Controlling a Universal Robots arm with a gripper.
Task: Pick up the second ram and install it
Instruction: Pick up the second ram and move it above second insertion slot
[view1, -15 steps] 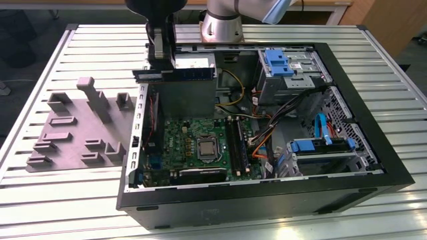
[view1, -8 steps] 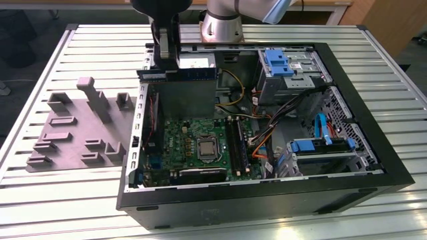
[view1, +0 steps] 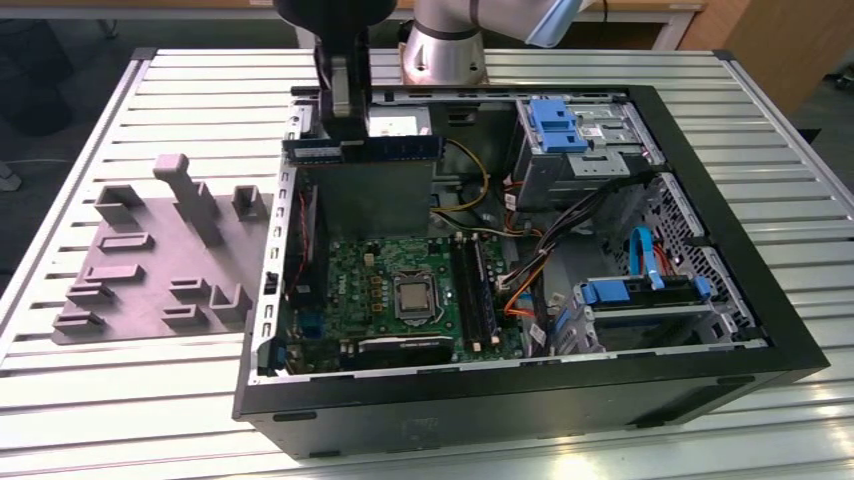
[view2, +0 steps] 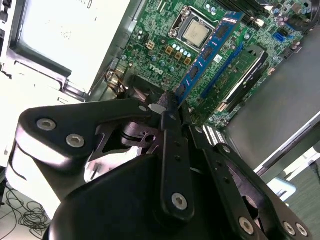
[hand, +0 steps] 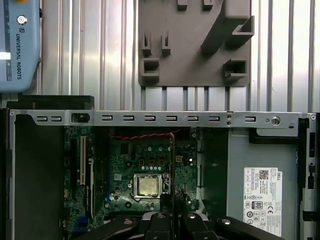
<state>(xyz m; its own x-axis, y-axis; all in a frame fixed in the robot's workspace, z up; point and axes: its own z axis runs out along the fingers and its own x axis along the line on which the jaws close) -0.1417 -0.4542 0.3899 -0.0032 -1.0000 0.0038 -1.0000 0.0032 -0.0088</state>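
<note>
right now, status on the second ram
Gripper shut on the second ram. Ram above the open case, not yet seated. Orange cables beside the slots, not across.

printed sticker (hand: 262, 200) on power supply (hand: 260, 150) | vertical lettering on arm cover (hand: 17, 55) | white logo (small) on motherboard (view2: 150, 55)

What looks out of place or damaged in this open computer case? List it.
Nothing looks damaged or spilled. The second ram is not seated in a slot: the gripper holds it level above the far side of the case. The processor sits bare, with no cooler over it.
</note>
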